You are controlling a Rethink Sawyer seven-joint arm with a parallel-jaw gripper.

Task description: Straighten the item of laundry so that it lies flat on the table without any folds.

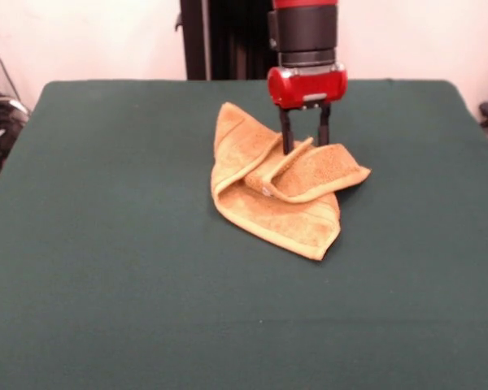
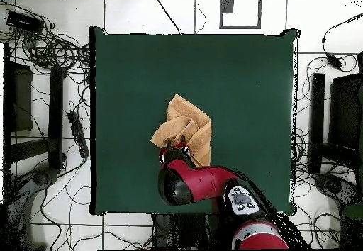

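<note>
Laundry under inspection is a small square orange-tan terry towel (image 1: pixel 281 183) with woven border bands, lying crumpled and folded over itself near the middle of the large dark green cloth-covered table (image 1: pixel 106 244). The red and black gripper (image 1: pixel 304 140) stands directly over the towel's far part, its two dark fingers (image 1: pixel 285 134) lowered into the cloth on either side of a raised ridge of fold. The fingers are set apart with the ridge between them; they do not pinch it yet. Below and toward the camera side of the gripper, a doubled flap ends in a pointed corner; another flap spreads out beside the fingers, and a third extends to the left of them. Judged step: taking hold of an upper fold in order to draw it out. The towel is far from flat, so the task is at an early stage. The next move appears to call for a firm pinch on the top layer only, then a lift and pull away from the heap, with ample bare table on every side to spread into.
</note>
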